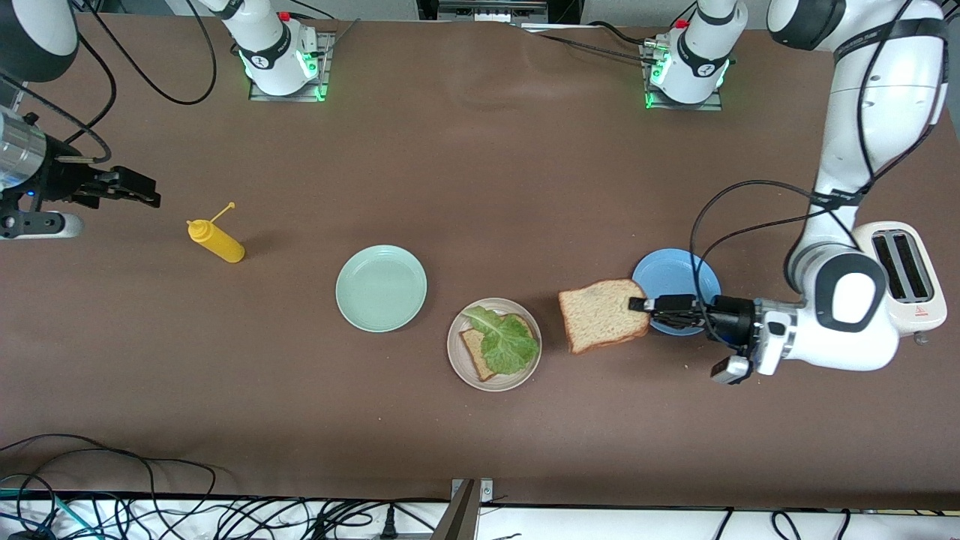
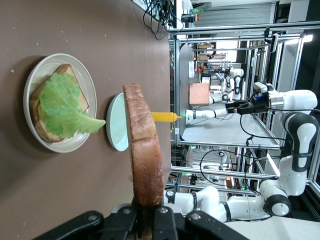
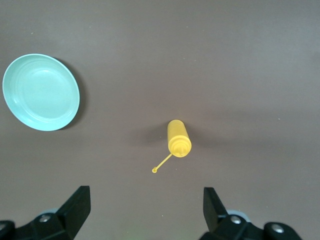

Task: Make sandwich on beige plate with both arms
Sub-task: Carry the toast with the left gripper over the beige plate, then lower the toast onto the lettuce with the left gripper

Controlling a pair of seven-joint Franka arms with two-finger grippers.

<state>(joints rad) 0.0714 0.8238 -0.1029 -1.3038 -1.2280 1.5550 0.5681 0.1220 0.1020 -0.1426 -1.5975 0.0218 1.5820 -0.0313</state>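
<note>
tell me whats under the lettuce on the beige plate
A bread slice lies on the beige plate under the lettuce leaf. Only its crust edge and one corner show; the leaf covers the rest, so anything spread on it cannot be seen.

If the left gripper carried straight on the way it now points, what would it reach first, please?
What it would reach first is unclear; the left gripper, shut on a bread slice, is raised clear of the table, but its exact height and how steeply it points are unclear.
</note>
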